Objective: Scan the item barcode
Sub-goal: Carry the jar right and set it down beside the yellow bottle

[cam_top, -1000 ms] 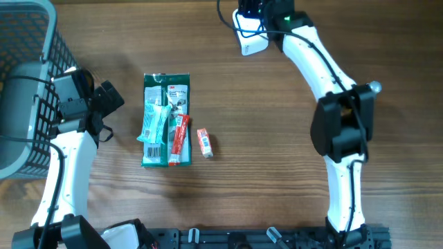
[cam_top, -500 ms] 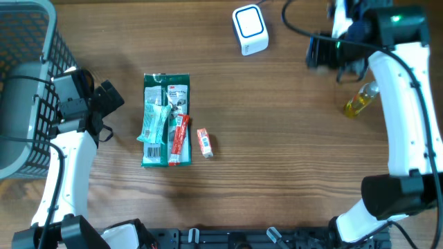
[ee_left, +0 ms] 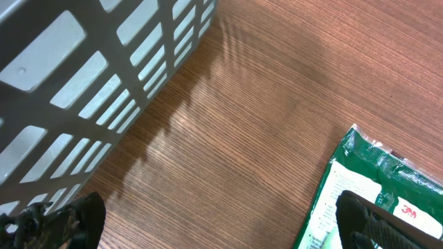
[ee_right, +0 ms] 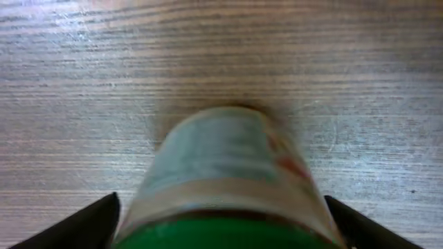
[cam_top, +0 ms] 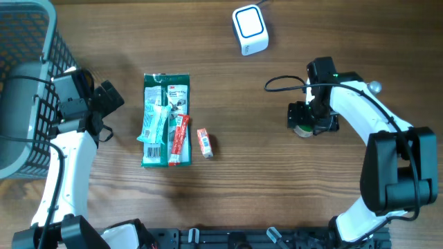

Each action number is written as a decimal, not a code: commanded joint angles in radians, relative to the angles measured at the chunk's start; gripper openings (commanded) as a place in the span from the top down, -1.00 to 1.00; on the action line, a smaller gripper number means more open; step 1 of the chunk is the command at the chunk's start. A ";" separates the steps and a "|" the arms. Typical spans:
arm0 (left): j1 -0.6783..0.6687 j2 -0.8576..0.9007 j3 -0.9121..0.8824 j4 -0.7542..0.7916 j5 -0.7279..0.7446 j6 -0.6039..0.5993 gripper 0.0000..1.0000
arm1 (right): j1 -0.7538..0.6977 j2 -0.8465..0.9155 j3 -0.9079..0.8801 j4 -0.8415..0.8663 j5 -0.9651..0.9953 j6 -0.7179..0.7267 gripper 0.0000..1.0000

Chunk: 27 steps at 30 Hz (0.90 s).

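Right arm folds up from the lower right base and reaches left. Its wrist points down over the tabletop (cam_top: pixel 277 194), right of centre. Right gripper (cam_top: pixel 302 119) is unclenched, with jaws spread wide on either side of the green-lidded bottle (ee_right: pixel 225 166) and no clear contact. The bottle sits on the wood, well below and right of the white scanner (cam_top: pixel 250 30). Left arm runs up the left edge beside the basket (cam_top: pixel 59 48). Left gripper (cam_top: pixel 114 97) faces right toward the green packet (cam_top: pixel 166 121), jaws wide, holding nothing.
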 commanded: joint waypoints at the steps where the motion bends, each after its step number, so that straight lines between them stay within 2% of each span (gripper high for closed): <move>1: 0.004 -0.012 0.010 0.003 0.005 0.012 -1.00 | 0.000 -0.013 0.030 -0.005 0.017 -0.005 -0.99; 3: 0.004 -0.012 0.010 0.003 0.005 0.012 -1.00 | 0.000 -0.018 0.130 -0.056 0.017 -0.005 -1.00; 7: 0.004 -0.012 0.010 0.003 0.005 0.013 -1.00 | 0.007 -0.018 0.472 -0.218 -0.004 -0.002 -0.93; 9: 0.004 -0.012 0.010 0.003 0.005 0.013 -1.00 | 0.040 -0.020 0.533 -0.255 -0.133 -0.001 -0.58; 10: 0.004 -0.012 0.010 0.003 0.005 0.013 -1.00 | 0.065 -0.019 0.529 -0.257 -0.171 0.018 -0.17; 11: 0.004 -0.012 0.010 0.003 0.005 0.012 -1.00 | 0.093 -0.016 0.514 -0.254 -0.170 0.059 0.09; 12: 0.004 -0.012 0.010 0.003 0.005 0.013 -1.00 | 0.130 -0.014 0.491 -0.246 -0.163 0.096 0.25; 18: 0.004 -0.012 0.010 0.003 0.005 0.013 -1.00 | 0.333 -0.013 0.197 -0.099 0.045 0.288 0.19; 22: 0.004 -0.012 0.010 0.003 0.005 0.013 -1.00 | 0.327 -0.013 0.043 0.023 0.199 0.344 0.14; 27: 0.004 -0.012 0.010 0.003 0.005 0.012 -1.00 | 0.324 -0.013 0.022 0.032 0.224 0.342 0.11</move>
